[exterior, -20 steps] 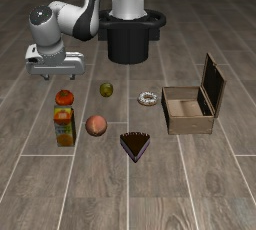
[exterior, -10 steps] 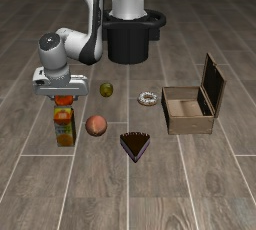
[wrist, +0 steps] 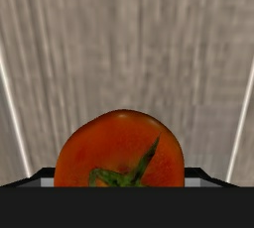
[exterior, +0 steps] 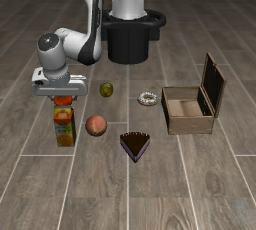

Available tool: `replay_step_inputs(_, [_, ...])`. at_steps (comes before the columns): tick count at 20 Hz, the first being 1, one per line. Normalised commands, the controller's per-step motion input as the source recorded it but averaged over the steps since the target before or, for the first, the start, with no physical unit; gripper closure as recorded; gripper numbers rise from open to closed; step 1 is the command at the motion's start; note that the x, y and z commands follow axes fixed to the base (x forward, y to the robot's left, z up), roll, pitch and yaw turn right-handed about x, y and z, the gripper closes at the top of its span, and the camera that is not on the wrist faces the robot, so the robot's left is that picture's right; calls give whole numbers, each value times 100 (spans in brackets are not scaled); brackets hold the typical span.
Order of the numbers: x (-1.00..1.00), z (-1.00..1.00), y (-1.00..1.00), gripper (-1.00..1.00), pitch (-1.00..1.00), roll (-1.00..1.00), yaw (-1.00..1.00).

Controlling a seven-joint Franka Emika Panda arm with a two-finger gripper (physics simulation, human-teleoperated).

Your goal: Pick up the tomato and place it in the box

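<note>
At the exterior view's left, your gripper (exterior: 64, 94) sits low over the tomato (exterior: 66, 99), its fingers spread wide around the fruit without clamping it, and an orange bottle (exterior: 64, 127) stands just beside it. Moving rightward, you pass a peach (exterior: 96, 125), a green fruit (exterior: 106, 89), a dark cake slice (exterior: 134, 144) and a donut (exterior: 148, 98), with bare floor (exterior: 120, 199) between them. The box (exterior: 188, 124) lies well apart at the right, its lid raised on the far right edge.

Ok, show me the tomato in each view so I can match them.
Exterior view: tomato at the exterior view's left, under the gripper, beside the orange bottle.
Wrist view: tomato seen from above, green stem showing, plank floor beyond it.
Shared landmark: the plank floor.
</note>
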Motion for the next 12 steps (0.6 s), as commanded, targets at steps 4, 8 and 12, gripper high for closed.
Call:
replay_step_inputs(4, [0, 100, 0, 100, 0, 0, 0])
replay_step_inputs(8, [0, 100, 0, 100, 0, 0, 0])
replay_step_inputs(12, [0, 100, 0, 100, 0, 0, 0])
